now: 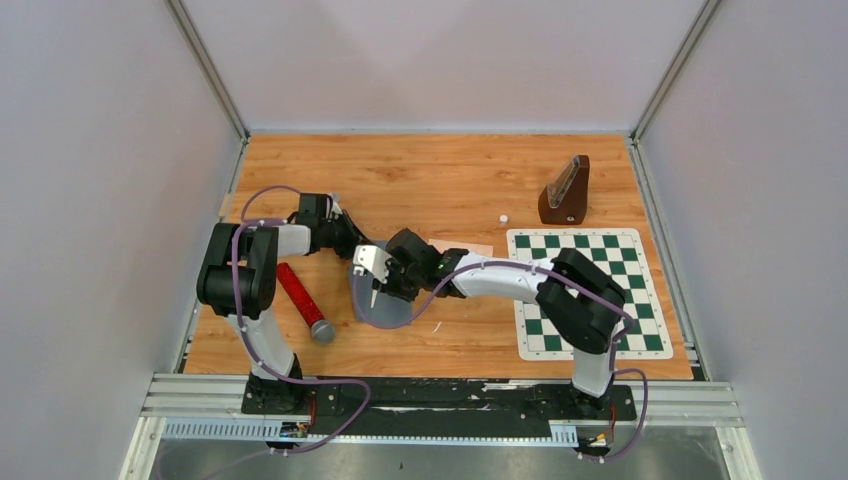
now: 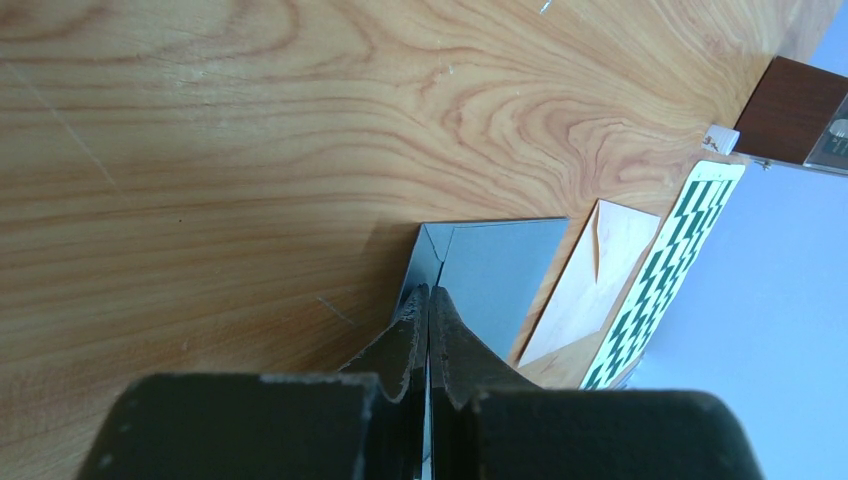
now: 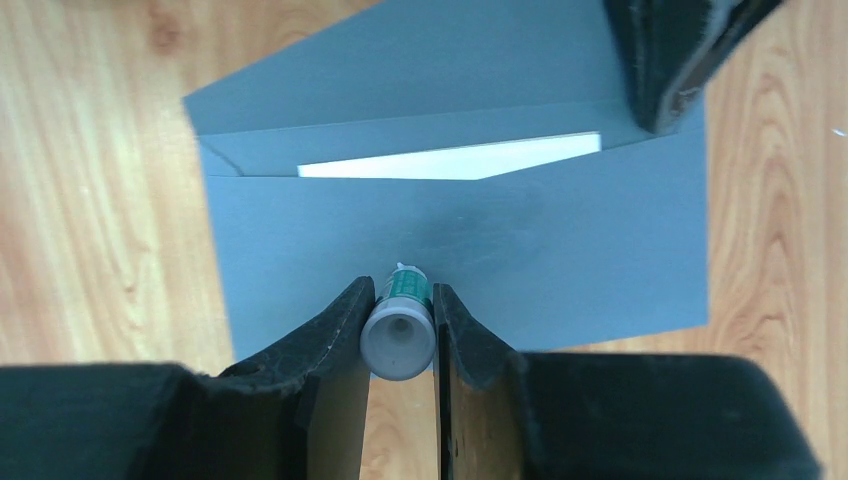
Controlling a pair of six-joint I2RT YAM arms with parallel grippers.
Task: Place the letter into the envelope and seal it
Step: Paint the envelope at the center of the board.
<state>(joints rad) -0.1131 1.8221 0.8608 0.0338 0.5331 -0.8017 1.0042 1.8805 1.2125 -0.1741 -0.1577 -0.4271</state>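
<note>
A grey-blue envelope (image 3: 560, 240) lies on the wooden table with its flap open, and it also shows in the top view (image 1: 385, 308). The white letter (image 3: 450, 160) sits inside it, showing as a strip at the mouth. My right gripper (image 3: 402, 290) is shut on a white glue stick with a green label (image 3: 400, 335), with its tip pointing down at the envelope's front. My left gripper (image 2: 429, 295) is shut on the envelope's flap at one corner. One of its fingers (image 3: 665, 60) shows in the right wrist view.
A red cylinder with a grey end (image 1: 303, 298) lies left of the envelope. A tan envelope (image 1: 468, 247) lies just right of it. A green-and-white chess mat (image 1: 590, 290) covers the right side, with a brown wooden stand (image 1: 565, 192) and a small white piece (image 1: 503, 217) behind it.
</note>
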